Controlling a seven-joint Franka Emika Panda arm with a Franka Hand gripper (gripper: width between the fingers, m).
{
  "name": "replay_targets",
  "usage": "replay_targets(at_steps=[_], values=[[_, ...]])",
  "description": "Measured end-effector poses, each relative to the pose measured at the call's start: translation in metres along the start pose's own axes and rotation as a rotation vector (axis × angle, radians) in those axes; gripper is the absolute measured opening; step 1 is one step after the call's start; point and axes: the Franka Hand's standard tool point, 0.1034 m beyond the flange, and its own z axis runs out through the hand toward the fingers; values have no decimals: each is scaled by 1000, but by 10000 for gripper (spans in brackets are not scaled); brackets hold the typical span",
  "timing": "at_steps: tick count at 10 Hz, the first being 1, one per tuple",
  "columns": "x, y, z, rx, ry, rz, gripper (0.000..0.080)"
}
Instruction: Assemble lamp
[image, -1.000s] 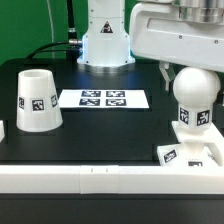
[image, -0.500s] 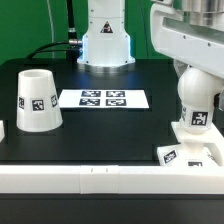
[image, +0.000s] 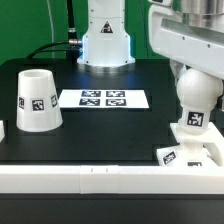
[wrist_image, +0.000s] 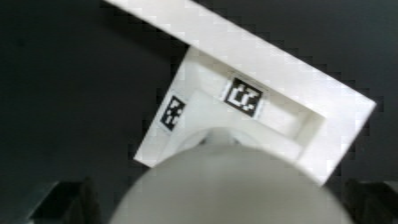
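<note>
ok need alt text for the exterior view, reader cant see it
A white robot arm hangs over a round lamp bulb that stands on its square base at the exterior view's right. On the black table, a cup-shaped shade sits wide end down at the left, beside the marker board.

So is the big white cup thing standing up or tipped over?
Standing up. The shade rests wide end down on the table, narrow end on top.
</note>
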Motion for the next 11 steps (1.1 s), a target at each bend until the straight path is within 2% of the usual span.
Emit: replay_targets(at_steps=[6,11], values=[[1,-2,-3,2,8,-579,698],[1,-3,-7,5,14,-964,698]])
